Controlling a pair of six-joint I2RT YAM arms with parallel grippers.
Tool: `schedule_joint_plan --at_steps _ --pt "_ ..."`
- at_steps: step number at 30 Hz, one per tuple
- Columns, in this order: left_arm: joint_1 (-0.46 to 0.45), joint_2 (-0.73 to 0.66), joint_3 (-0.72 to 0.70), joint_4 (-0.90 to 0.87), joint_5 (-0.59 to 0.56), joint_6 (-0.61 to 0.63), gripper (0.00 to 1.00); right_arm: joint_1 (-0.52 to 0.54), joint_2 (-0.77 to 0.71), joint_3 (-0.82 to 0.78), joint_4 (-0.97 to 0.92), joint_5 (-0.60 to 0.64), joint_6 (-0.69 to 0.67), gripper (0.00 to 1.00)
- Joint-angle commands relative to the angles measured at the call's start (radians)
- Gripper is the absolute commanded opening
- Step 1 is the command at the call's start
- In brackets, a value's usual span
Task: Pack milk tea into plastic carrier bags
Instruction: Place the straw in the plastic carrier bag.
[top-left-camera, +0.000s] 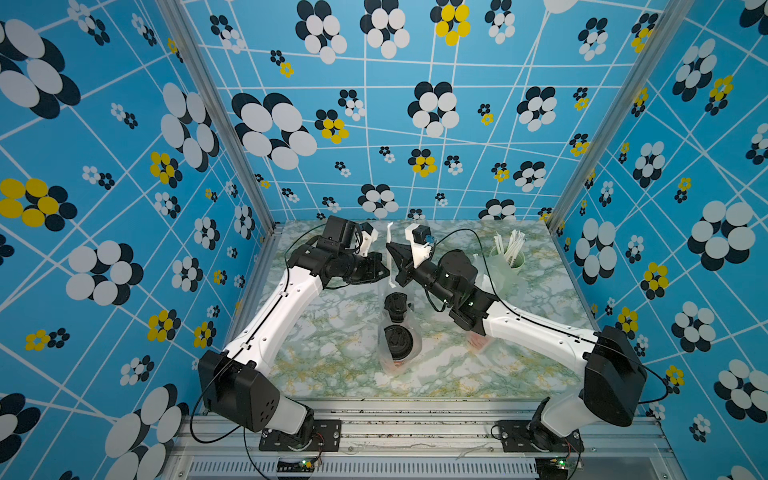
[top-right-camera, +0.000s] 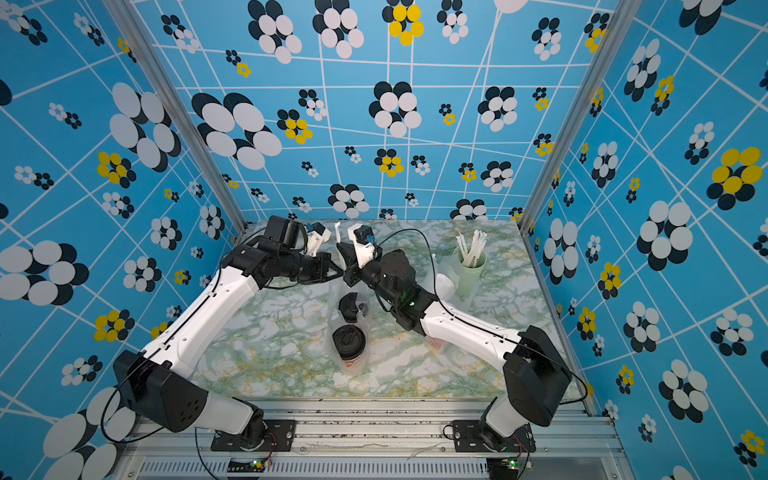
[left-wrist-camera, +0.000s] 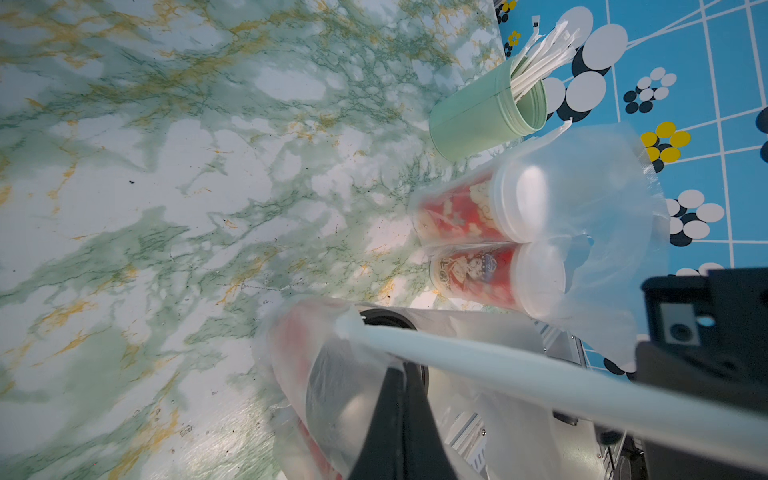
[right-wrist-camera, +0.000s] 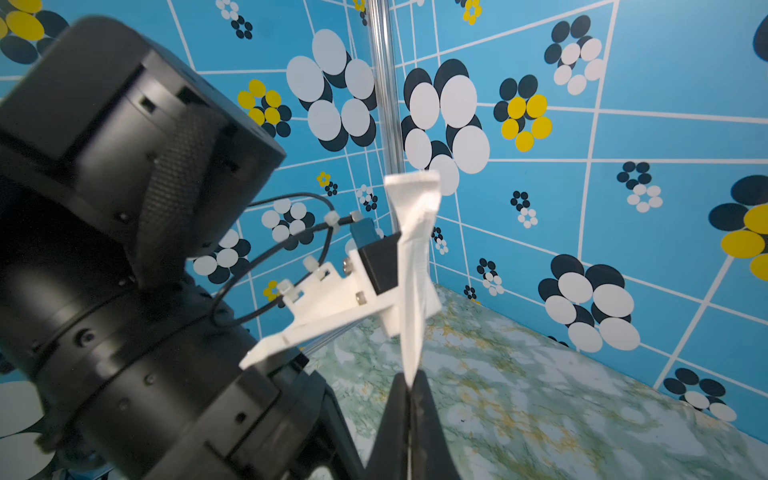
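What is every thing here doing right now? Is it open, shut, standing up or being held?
Middle bag: upright, mouth open, two black-lidded cups inside.
Other bag: holds two white-lidded cups, standing, lids on.
Green cup: upright, white straws sticking out.
Left gripper: shut, seems to pinch the middle bag's edge.
Right gripper: shut on a wrapped straw.

No readable text, brand, number or sign in any view.
Red cups (left-wrist-camera: 457, 212): cartoon print only, seen through plastic bag (left-wrist-camera: 602, 187); any lettering too blurred to read.
Black lids (top-left-camera: 398, 341): raised marks on top, too small to make out in both top views.
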Motion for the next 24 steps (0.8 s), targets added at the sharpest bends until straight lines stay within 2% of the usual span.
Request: schedule_joint_plan --at_steps 1,20,22,24 --pt "-0.004 -0.037 -0.01 0.014 0.013 -0.008 0.0 -0.007 0.003 -0.036 0.068 -0.008 -0.001 0.0" --pt "-0.004 -0.052 -0.01 0.008 0.011 -0.023 0.0 -0.021 0.066 -0.264 0.268 -0.022 0.024 0.0" --pt "-0.004 -0.053 -0.01 0.007 0.01 -0.022 0.0 -0.023 0.05 -0.283 0.261 -0.009 0.027 0.14" --pt "-0.004 -0.053 -0.01 0.007 0.01 -0.023 0.0 -0.023 0.012 -0.29 0.234 0.003 0.024 0.38"
